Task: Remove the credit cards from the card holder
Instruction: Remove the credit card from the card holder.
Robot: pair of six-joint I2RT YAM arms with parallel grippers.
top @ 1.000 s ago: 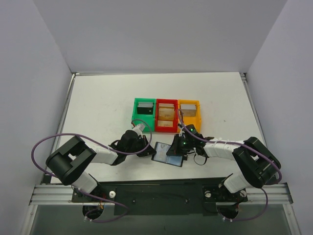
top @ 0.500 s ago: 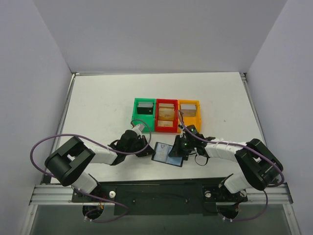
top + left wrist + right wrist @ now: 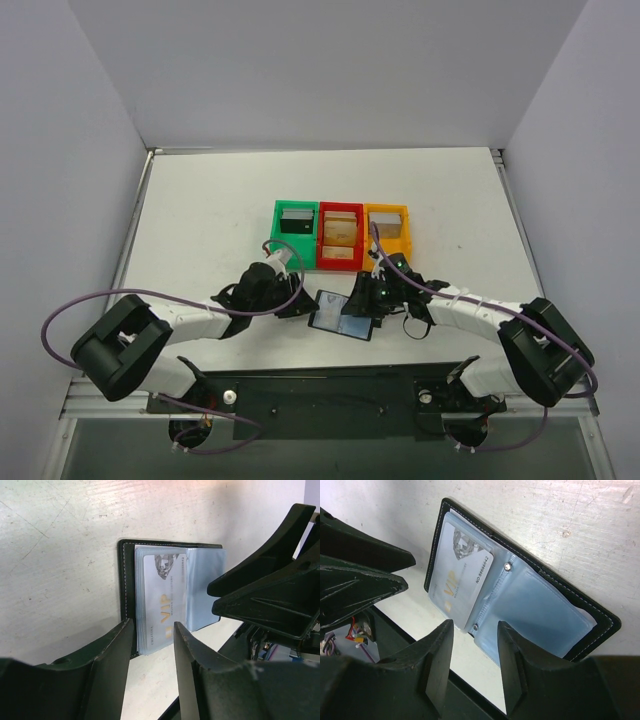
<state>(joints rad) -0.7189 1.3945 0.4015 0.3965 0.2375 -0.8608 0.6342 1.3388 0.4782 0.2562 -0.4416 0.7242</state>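
Two arms are reaching low over the white table [image 3: 200, 220] toward the card holder [image 3: 342, 316]. It is lying open and flat between them, close to the table's near edge. The left gripper [image 3: 296, 303] is sitting just left of the card holder, and the right gripper [image 3: 362, 297] is sitting at its right end. A green bin [image 3: 296, 235], a red bin [image 3: 341, 238] and an orange bin [image 3: 386, 232] are standing in a row behind the card holder, with lots of bare table past them.

From the left wrist, the left gripper [image 3: 152, 630] is showing its black fingers apart, gripping nothing, at the edge of the card holder [image 3: 126, 580]. A pale blue VIP card [image 3: 160, 600] is lying inside the black stitched border.

From the right wrist, the right gripper [image 3: 475, 627] is also showing its fingers apart, gripping nothing. The card holder [image 3: 540, 605] is showing shiny clear pockets, and the VIP card [image 3: 462, 580] is lying on one side.
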